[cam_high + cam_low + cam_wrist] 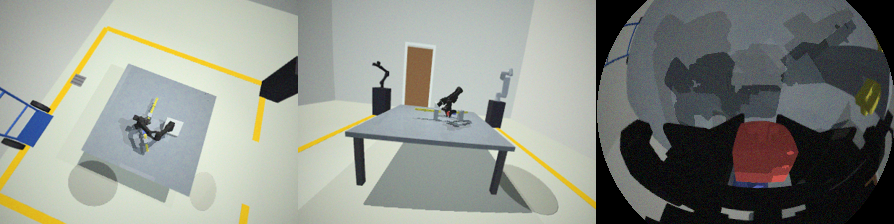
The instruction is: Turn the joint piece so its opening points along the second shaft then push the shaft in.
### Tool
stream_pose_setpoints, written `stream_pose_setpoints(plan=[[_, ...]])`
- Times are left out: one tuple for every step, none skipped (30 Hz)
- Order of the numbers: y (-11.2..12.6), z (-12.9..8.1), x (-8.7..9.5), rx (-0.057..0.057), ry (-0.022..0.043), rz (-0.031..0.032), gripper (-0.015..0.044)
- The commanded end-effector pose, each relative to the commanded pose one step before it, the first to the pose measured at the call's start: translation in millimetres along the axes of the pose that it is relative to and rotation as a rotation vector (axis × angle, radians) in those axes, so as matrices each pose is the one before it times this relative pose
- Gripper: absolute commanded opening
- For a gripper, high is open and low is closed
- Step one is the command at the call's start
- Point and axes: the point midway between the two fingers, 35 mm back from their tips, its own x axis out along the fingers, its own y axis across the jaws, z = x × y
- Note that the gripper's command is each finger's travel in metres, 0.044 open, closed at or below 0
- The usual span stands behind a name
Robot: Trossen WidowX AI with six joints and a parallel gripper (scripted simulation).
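The red joint piece [765, 159] [448, 113] sits between my black fingers low in the wrist view. My gripper [760, 117] [447, 111] is shut on it, just above the table between two small grey blocks [436, 115] [461, 115]. A long yellow shaft [155, 104] [422, 108] runs away from the arm [152, 128] toward the table's far side. A short yellow shaft [146, 146] lies on the near side, and a bit of yellow also shows at the right edge of the wrist view [869, 96]. The joint piece's opening is hidden.
The arm's base stands on a white plate [178, 127] on the grey table [188, 159] [406, 130]. Two other arms stand on dark pedestals [381, 100] [495, 113] beyond the table. A blue cart [30, 128] stands off to the left.
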Motion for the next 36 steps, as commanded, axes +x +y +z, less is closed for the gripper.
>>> stream_pose_setpoints(plan=[[0.04,-0.15,0.29,0.0031,0.00156,0.00111,0.0182],[0.00,0.00,0.00,0.0000,0.00000,0.00000,0.0182],[0.00,0.00,0.00,0.0000,0.00000,0.00000,0.0182],[0.00,0.00,0.00,0.0000,0.00000,0.00000,0.0182],[0.00,0.00,0.00,0.0000,0.00000,0.00000,0.0182],[0.00,0.00,0.00,0.0000,0.00000,0.00000,0.0182],[0.00,0.00,0.00,0.0000,0.00000,0.00000,0.0182],[0.00,0.00,0.00,0.0000,0.00000,0.00000,0.0182],[0.00,0.00,0.00,0.0000,0.00000,0.00000,0.0182],[0.00,0.00,0.00,0.0000,0.00000,0.00000,0.0182],[0.00,0.00,0.00,0.0000,0.00000,0.00000,0.0182],[0.00,0.00,0.00,0.0000,0.00000,0.00000,0.0182],[0.00,0.00,0.00,0.0000,0.00000,0.00000,0.0182],[0.00,0.00,0.00,0.0000,0.00000,0.00000,0.0182],[0.00,0.00,0.00,0.0000,0.00000,0.00000,0.0182],[0.00,0.00,0.00,0.0000,0.00000,0.00000,0.0182],[0.00,0.00,0.00,0.0000,0.00000,0.00000,0.0182],[0.00,0.00,0.00,0.0000,0.00000,0.00000,0.0182],[0.00,0.00,0.00,0.0000,0.00000,0.00000,0.0182],[0.00,0.00,0.00,0.0000,0.00000,0.00000,0.0182],[0.00,0.00,0.00,0.0000,0.00000,0.00000,0.0182],[0.00,0.00,0.00,0.0000,0.00000,0.00000,0.0182],[0.00,0.00,0.00,0.0000,0.00000,0.00000,0.0182],[0.00,0.00,0.00,0.0000,0.00000,0.00000,0.0182],[-0.04,0.15,-0.27,-0.0031,-0.00161,-0.00121,0.0156],[0.00,0.00,0.00,0.0000,0.00000,0.00000,0.0147],[0.00,0.00,0.00,0.0000,0.00000,0.00000,0.0147],[0.00,0.00,0.00,0.0000,0.00000,0.00000,0.0147],[0.00,0.00,0.00,0.0000,0.00000,0.00000,0.0147],[0.00,0.00,0.00,0.0000,0.00000,0.00000,0.0147],[0.00,0.00,0.00,0.0000,0.00000,0.00000,0.0147],[0.00,0.00,0.00,0.0000,0.00000,0.00000,0.0121],[0.00,0.00,0.00,0.0000,0.00000,0.00000,0.0094],[0.00,0.00,0.00,0.0000,0.00000,0.00000,0.0068],[0.00,0.00,0.00,0.0000,0.00000,0.00000,0.0042],[0.00,0.00,0.00,0.0000,0.00000,0.00000,0.0016]])
